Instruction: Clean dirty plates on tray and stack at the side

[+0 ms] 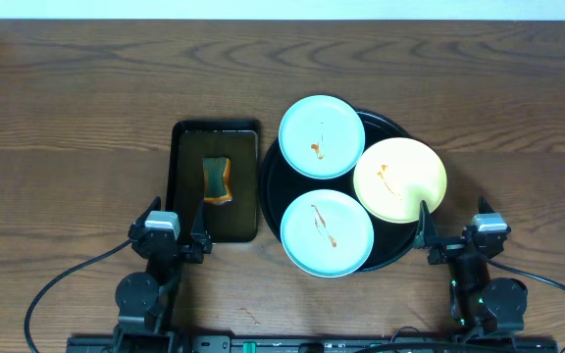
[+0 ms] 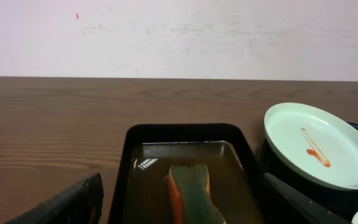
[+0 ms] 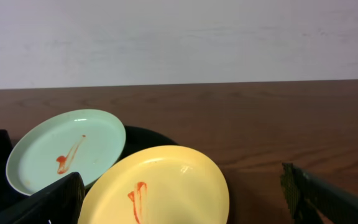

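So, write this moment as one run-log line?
three small round sauce-smeared plates: on round glossy black tray | green-and-orange sponge: in rectangular dark tray | left gripper, right gripper: jaws open, empty

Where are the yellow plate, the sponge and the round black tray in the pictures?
yellow plate [image 1: 405, 186], overhead view, on the middle of its face.
sponge [image 1: 218, 180], overhead view, on the middle of its top.
round black tray [image 1: 271, 186], overhead view, on its bare left part.

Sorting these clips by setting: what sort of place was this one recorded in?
Likely a lab bench staged for dishwashing rather than a real kitchen: bare wooden table before a plain white wall, three sauce-smeared plates on a round black tray, a sponge soaking in a small rectangular tray.
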